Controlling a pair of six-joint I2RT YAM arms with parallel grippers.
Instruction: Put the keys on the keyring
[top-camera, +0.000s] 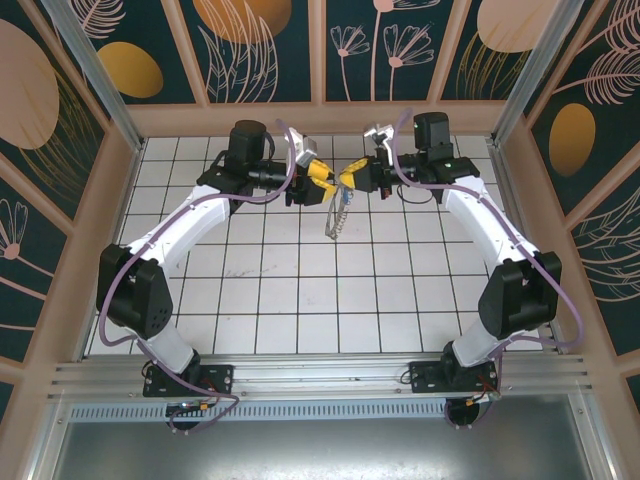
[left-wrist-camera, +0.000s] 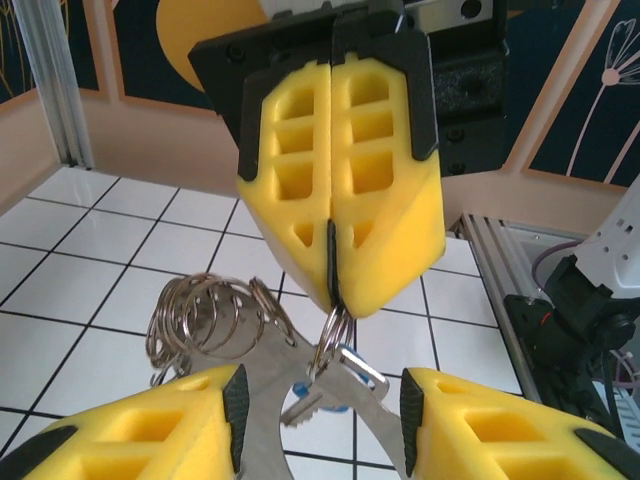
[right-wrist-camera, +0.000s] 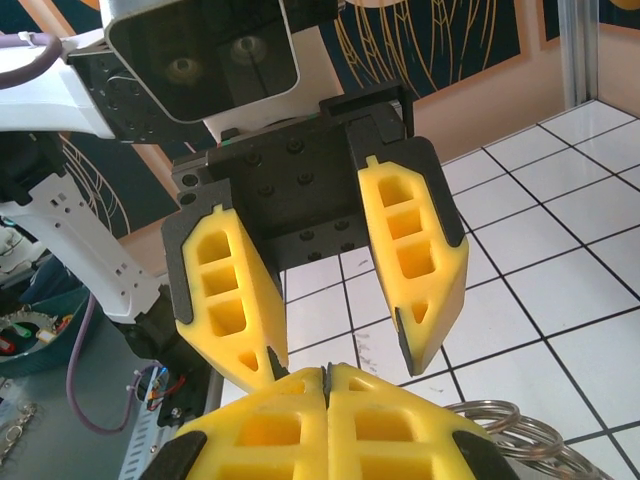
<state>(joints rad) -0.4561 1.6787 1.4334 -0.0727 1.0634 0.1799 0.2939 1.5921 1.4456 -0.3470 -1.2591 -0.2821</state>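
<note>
The left gripper is seen with its jaws held apart, and a flat silver piece is framed between its pads in its own wrist view. That piece is merely flanked, not clamped. Just beyond the pads, toward the left, the keyring is found as a bunch of silver split rings, held clear of the tiled floor. At the middle, the key, marked by a glimpse of blue, is hung beneath a small ring, but its long axis is judged slanted, nearer to level than vertical. That small ring is pinched at the very tip of the right gripper, whose jaws are pressed together on it. From above, the two grippers are met tip to tip over the far tiles, with the bundle dangling below them. The key is thus placed between the left pads and just under the right tips, and the left arm is judged the nearer one for the threading move
</note>
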